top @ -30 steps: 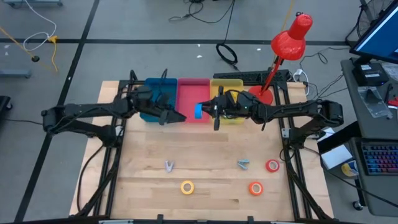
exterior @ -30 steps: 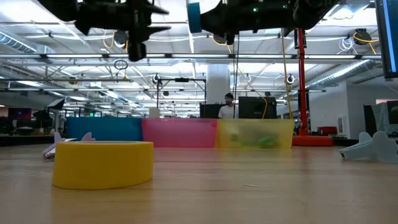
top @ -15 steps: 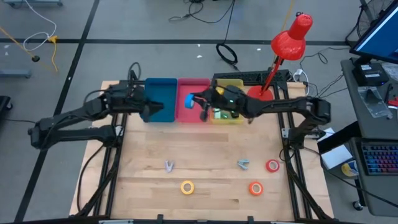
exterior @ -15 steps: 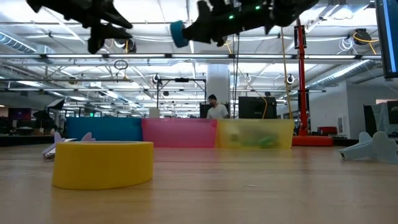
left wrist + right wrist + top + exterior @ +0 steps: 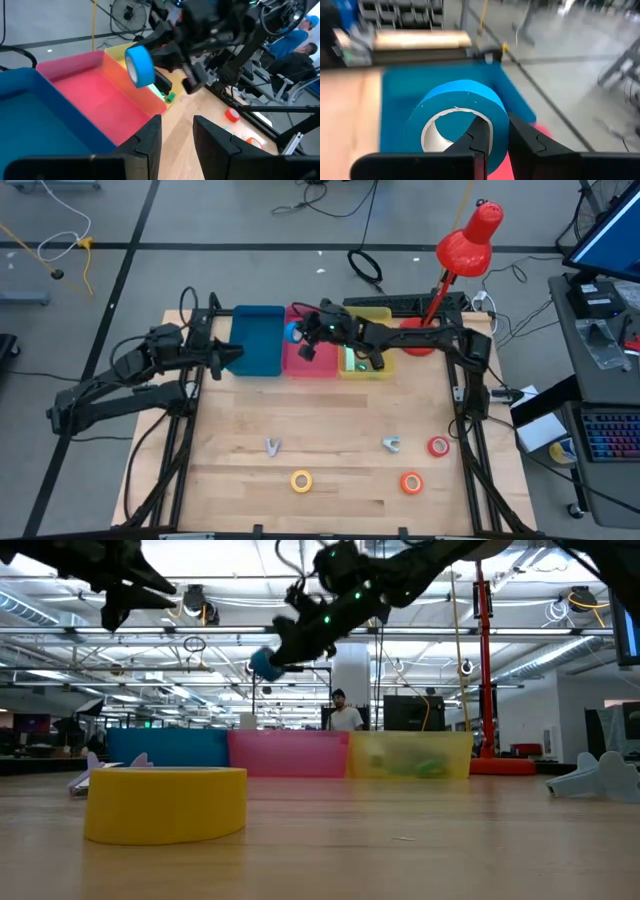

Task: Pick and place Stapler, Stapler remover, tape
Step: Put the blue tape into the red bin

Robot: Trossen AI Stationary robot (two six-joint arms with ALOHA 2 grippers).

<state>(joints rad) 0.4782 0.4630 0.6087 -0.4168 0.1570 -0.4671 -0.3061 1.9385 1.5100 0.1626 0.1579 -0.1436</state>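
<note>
A blue tape roll (image 5: pixel 292 333) is pinched by its wall in the right hand (image 5: pixel 297 336) above the pink bin (image 5: pixel 311 358). The left hand (image 5: pixel 177 131) is held slightly parted, empty, beside the blue bin (image 5: pixel 255 340).

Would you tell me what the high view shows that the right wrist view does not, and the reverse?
Only the high view shows the yellow bin, both silvery clawed pieces, the yellow tape roll, two red rolls, the red lamp and the left gripper beside the blue bin.

Only the right wrist view shows the right gripper pinching the blue roll's wall, one finger inside its pale core.

Both show the blue tape roll, the blue bin and the pink bin.
</note>
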